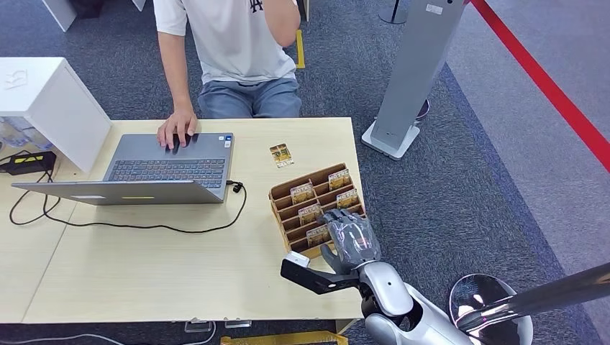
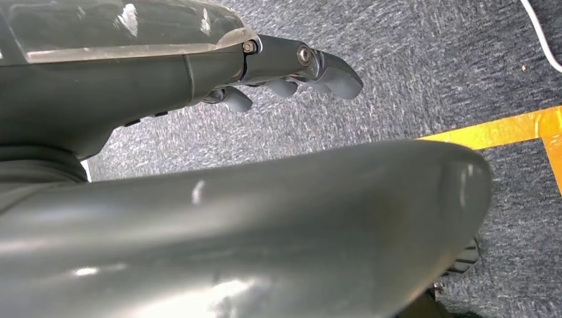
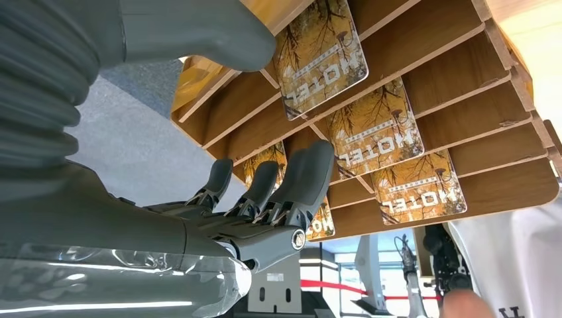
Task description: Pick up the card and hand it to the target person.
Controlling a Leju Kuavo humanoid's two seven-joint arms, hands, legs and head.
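Note:
A wooden card rack stands at the table's near right and holds several brown hotel cards. One more card lies flat on the table beyond the rack, in front of the person. My right hand hovers over the rack's near right corner. In the right wrist view my right hand has its fingers stretched toward a card low in the rack, thumb held apart, nothing gripped. Other cards sit in slots beside it. My left hand hangs over the carpet, fingers loosely bent and holding nothing.
The person sits at the far side with one hand on a grey laptop. A black cable runs across the table. A white box stands at the left, a grey pillar stand on the floor to the right.

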